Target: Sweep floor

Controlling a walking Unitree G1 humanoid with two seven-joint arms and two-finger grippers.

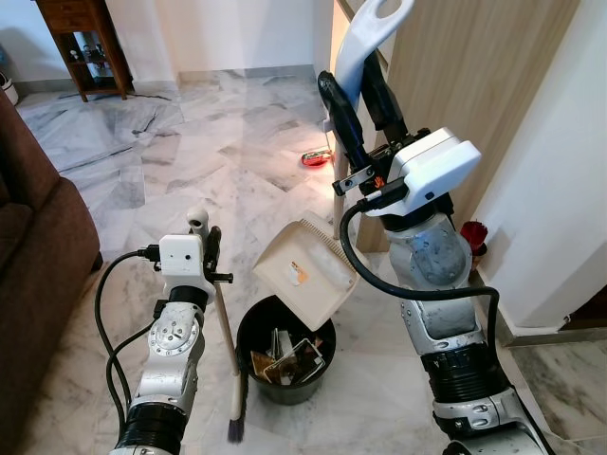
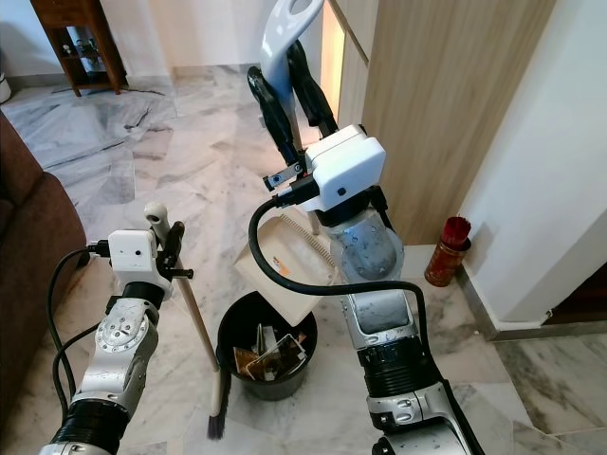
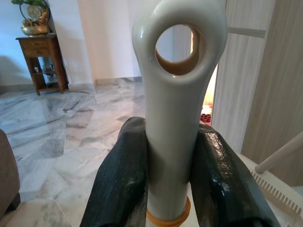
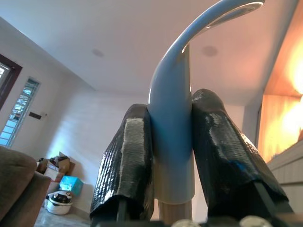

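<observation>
Marble floor (image 1: 237, 142) below, I'd tip the dustpan (image 1: 305, 268), its handle clamped in my right gripper (image 1: 365, 95), slowly over the black bin (image 1: 285, 355), left gripper (image 1: 213, 251) clamped steady on the broom (image 1: 228, 351).

Head eyes look down on the bin (image 1: 285, 355) and marble floor (image 1: 190, 161); wrist cameras sit close behind clamped handles.

- marble floor (image 1: 142, 152), grey-white, glossy
- black bin (image 1: 285, 351) standing on it, rubbish inside
- broom bristles (image 1: 235, 428) touching floor beside bin
- red tin (image 2: 446, 251) by wall
- wooden side table (image 1: 83, 43) far back
- brown sofa (image 1: 33, 237) at left
</observation>
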